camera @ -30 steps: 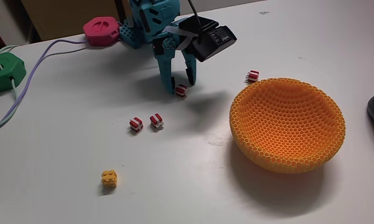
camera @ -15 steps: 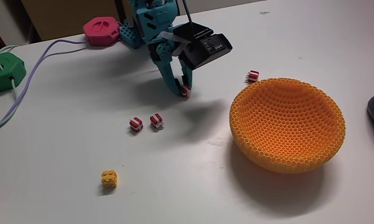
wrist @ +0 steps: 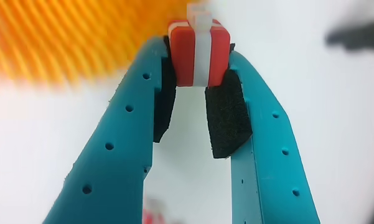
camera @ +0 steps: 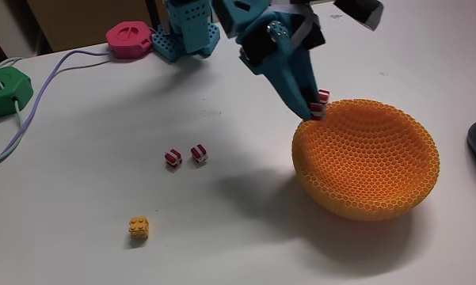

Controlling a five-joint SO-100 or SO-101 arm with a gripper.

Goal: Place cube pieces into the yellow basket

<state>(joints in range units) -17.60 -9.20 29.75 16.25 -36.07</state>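
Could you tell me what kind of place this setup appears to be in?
Probably a hobbyist or lab desk: a plain white table, a pink hexagonal box and a green hexagonal box with cables, and a small teal arm.

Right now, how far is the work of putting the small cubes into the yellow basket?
Nothing looks finished: the part of the basket I can see inside holds no cube. In hand: the gripper is shut on one striped cube, held at the basket's rim. Left: two striped cubes and the yellow brick on the table. Another striped cube seems to lie behind the fingers.
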